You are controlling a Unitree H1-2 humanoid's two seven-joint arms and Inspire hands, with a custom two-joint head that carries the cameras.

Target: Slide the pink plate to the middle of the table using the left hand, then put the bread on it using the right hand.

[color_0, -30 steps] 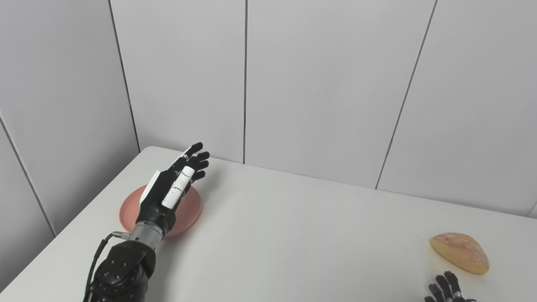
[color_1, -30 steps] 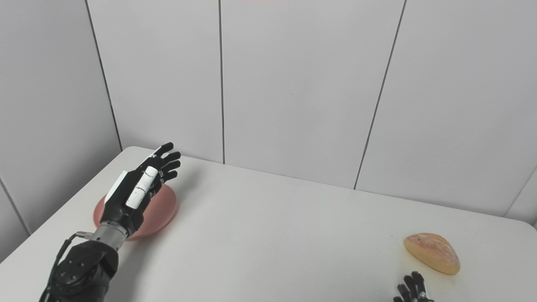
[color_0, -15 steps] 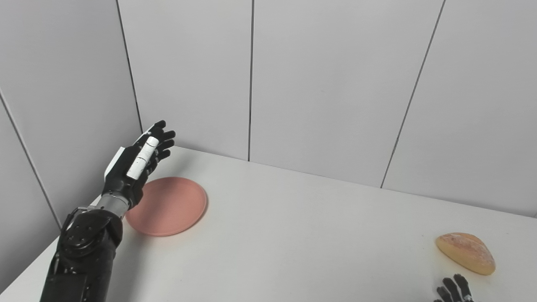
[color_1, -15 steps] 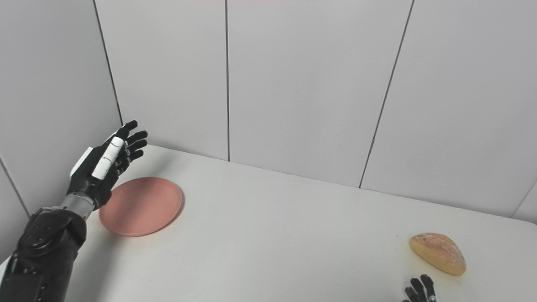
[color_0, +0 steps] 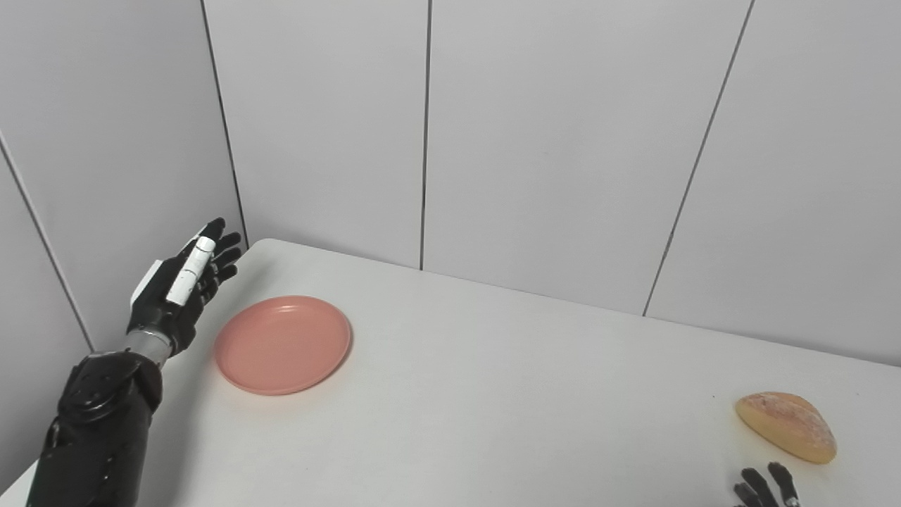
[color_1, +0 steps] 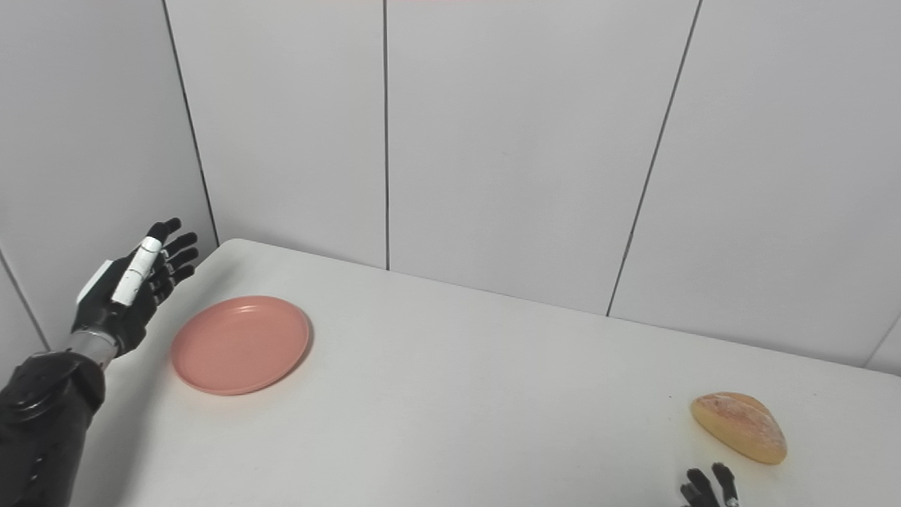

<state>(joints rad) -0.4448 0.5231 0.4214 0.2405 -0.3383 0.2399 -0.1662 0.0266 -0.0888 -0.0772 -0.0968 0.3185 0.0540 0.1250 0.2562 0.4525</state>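
The pink plate (color_0: 283,343) lies flat on the white table (color_0: 493,394) near its far left corner. My left hand (color_0: 181,289) is raised just left of the plate, over the table's left edge, open with fingers stretched out and holding nothing. It does not touch the plate. The bread (color_0: 786,426), a golden half-loaf, rests at the right side of the table. Only the fingertips of my right hand (color_0: 764,488) poke up from the bottom edge, just in front of the bread; the rest of that hand is out of view.
Grey panelled walls (color_0: 549,141) stand close behind the table and along its left side, right by my left hand. A wide stretch of bare tabletop lies between plate and bread.
My left hand swung from above the plate out to its left side, uncovering it. The view drifted slightly; plate, bread and right hand have stayed where they were.
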